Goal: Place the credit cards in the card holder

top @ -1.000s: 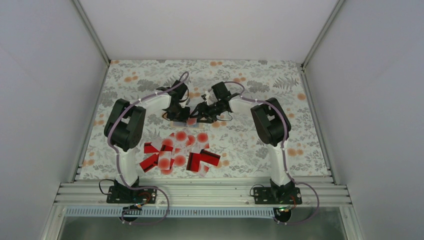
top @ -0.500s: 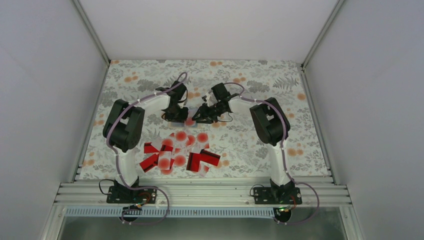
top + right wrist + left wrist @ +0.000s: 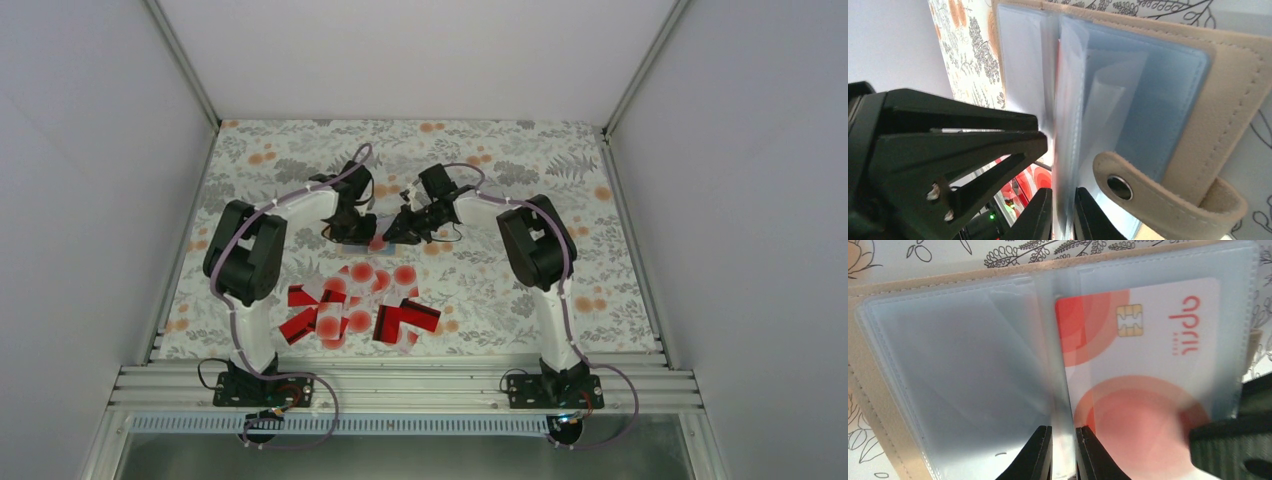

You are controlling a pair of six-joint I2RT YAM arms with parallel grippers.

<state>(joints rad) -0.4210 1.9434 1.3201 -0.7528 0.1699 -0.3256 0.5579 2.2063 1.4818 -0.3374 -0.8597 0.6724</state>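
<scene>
Pincers (image 3: 1063, 452) (image 3: 1063, 215) pinch card holder (image 3: 1233, 90) sleeves (image 3: 1060, 390), nearly closed.

Surface (image 3: 500, 290): carries everything; both arm bases stand at its near edge.
Card holder (image 3: 870, 405): lies open on the surface, far middle, between the two hands.
Left hand (image 3: 1063, 452): at the holder's left side in the top view; fingertips closed on an inner sleeve leaf by the fold.
Right hand (image 3: 1063, 215): at the holder's right side, just beside the left hand; fingertips closed on a sleeve leaf. Same leaf or another, cannot tell.
Inserted card (image 3: 1148, 355): inside the sleeve right of the fold, left wrist view.
Strap (image 3: 1148, 195): juts from the holder's outer edge, beside the right fingertips.
Credit cards (image 3: 360, 305): overlapping heap on the surface, nearer the bases than the holder, between the arms.
</scene>
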